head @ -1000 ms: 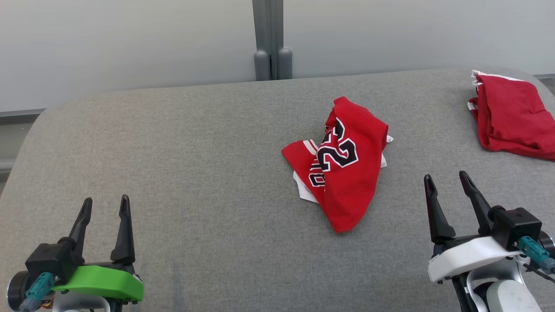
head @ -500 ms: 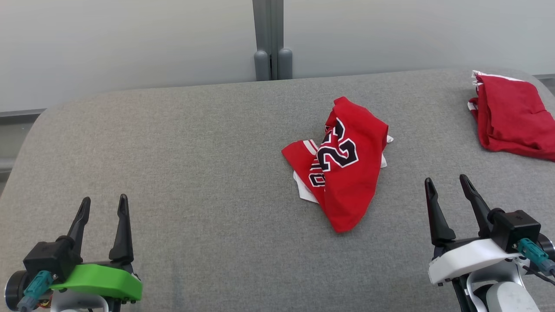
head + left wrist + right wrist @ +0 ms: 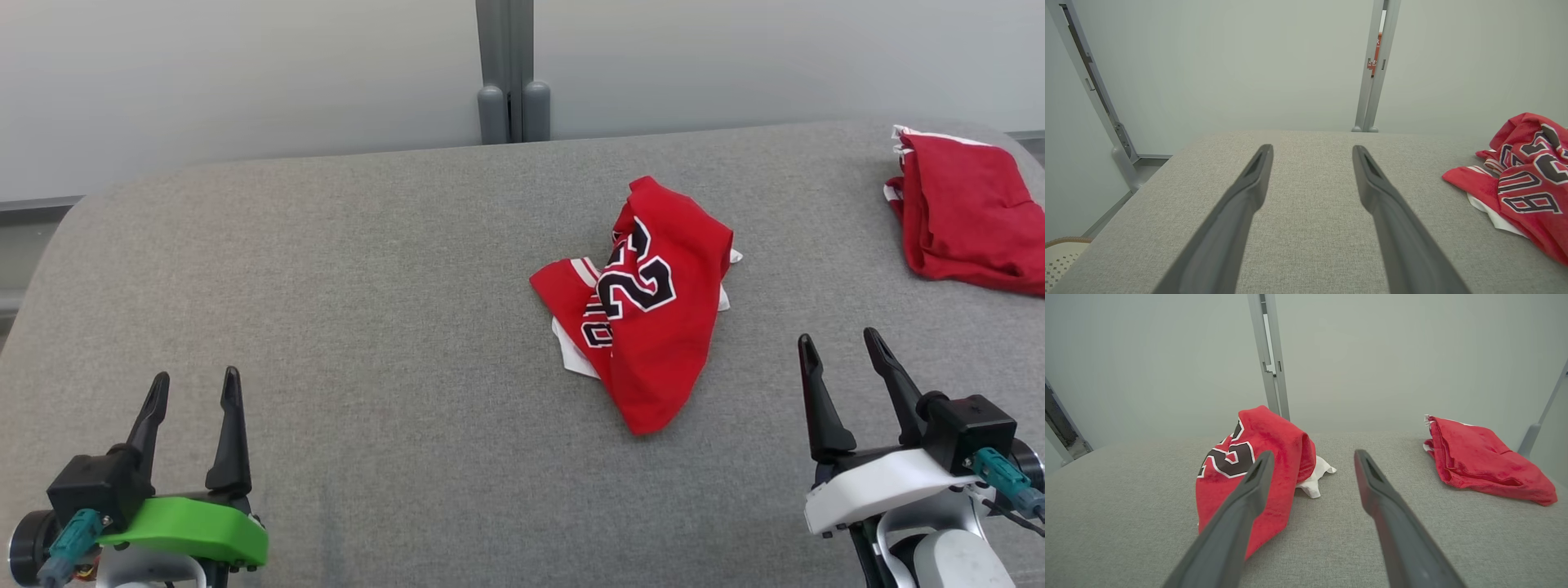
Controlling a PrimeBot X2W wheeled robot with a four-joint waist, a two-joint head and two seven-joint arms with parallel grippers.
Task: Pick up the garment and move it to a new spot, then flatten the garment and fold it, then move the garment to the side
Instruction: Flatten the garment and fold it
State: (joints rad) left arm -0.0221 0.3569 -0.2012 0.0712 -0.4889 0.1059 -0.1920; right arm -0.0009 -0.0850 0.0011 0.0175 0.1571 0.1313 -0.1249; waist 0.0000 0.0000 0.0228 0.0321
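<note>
A crumpled red garment (image 3: pixel 645 302) with black and white numbers and white trim lies heaped right of the grey table's middle. It also appears at the right edge of the left wrist view (image 3: pixel 1523 183) and left of centre in the right wrist view (image 3: pixel 1253 465). My left gripper (image 3: pixel 194 378) stands open at the lower left, far from the garment, nothing between its fingers. Over at the lower right, my right gripper (image 3: pixel 841 339) is open too, a short way right of and nearer than the garment. Both open pairs of fingers also show in their wrist views (image 3: pixel 1312 149) (image 3: pixel 1312 454).
A second red cloth (image 3: pixel 967 212), loosely folded, lies at the table's far right corner (image 3: pixel 1482 457). The grey fabric-covered table (image 3: pixel 367 286) has rounded far corners. Behind it stands a pale wall with a grey post (image 3: pixel 506 73). A pale perforated basket (image 3: pixel 1061 257) sits beyond the left edge.
The head view has shifted slightly, so the garment and far table edge sit a little higher. Both grippers stay open and nearly still. The garment has not moved on the table.
</note>
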